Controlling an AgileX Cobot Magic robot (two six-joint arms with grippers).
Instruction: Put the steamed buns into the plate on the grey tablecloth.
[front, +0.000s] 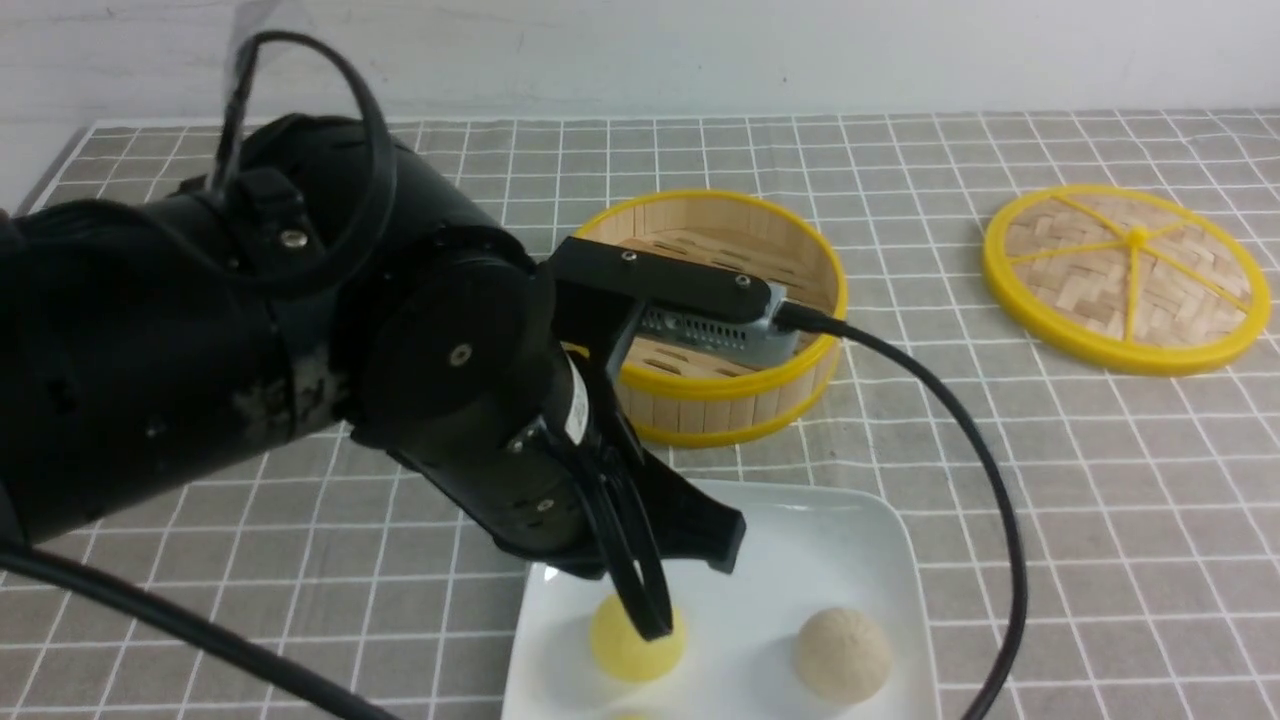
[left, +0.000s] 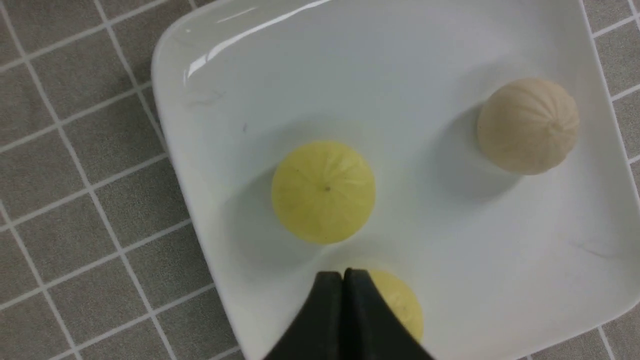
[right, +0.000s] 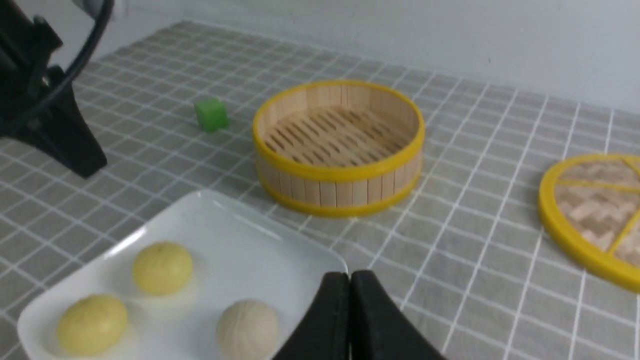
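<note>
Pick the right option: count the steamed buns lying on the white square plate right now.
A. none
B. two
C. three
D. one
C: the right wrist view shows a pale yellow bun, a second pale yellow bun and a beige bun all resting on the white plate, and none shows in the bamboo steamer basket.

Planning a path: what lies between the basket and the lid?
Only bare tablecloth, shown in the right wrist view.
</note>
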